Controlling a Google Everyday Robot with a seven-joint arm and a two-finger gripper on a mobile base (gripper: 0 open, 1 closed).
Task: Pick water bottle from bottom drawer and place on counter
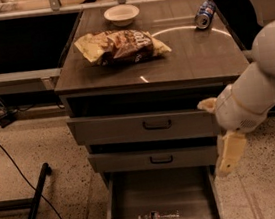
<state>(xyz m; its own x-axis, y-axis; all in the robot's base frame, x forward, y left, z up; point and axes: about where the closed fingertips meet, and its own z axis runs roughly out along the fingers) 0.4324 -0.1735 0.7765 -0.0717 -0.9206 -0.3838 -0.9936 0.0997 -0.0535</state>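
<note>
The water bottle (158, 217) lies on its side near the front wall of the bottom drawer (160, 189), which is pulled open. The counter (191, 59) is the glossy dark top of the cabinet. My gripper (218, 132) hangs off the white arm at the right, beside the cabinet's right edge at the level of the two upper drawers. Its cream fingers (230, 152) are spread apart and hold nothing. It is above and to the right of the bottle, not touching it.
On the counter lie a chip bag (119, 46), a white bowl (121, 14) and a blue soda can (204, 14). The two upper drawers (145, 126) are slightly ajar. A black stand leg (34, 208) and a cable cross the speckled floor at left.
</note>
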